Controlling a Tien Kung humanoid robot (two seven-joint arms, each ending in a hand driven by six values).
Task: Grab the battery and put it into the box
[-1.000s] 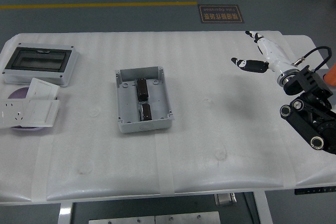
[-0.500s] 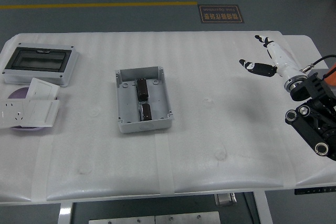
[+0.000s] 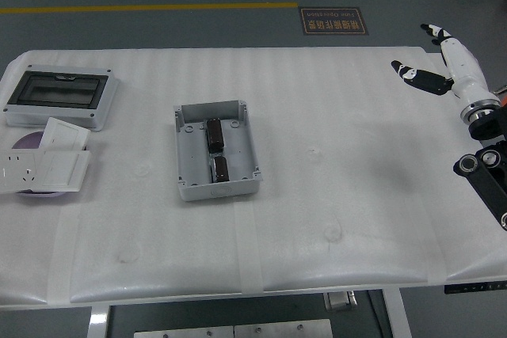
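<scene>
The open grey box (image 3: 215,151) sits left of centre on the tabletop (image 3: 333,195), and two dark batteries lie inside it in a line: one battery (image 3: 214,134) toward the far wall, another (image 3: 219,169) toward the near wall. No loose battery shows anywhere else on the tabletop, so the placing appears done.

The right robot hand (image 3: 444,65) hangs at the far right edge, well apart from the box, its white fingers (image 3: 418,77) spread and holding nothing. The left arm is out of sight.

Judging from this, the step in hand is a retreat to rest. Doing it well means keeping the hand high and clear of the tabletop's right edge, with the fingers loose so they snag nothing, and taking no path back over the box that could jostle the batteries.

At the far left, a lidded enclosure (image 3: 59,96) and some white switch plates (image 3: 43,165) lie well apart from the work and need no attention. Should another battery be called for, none is visible to fetch.
</scene>
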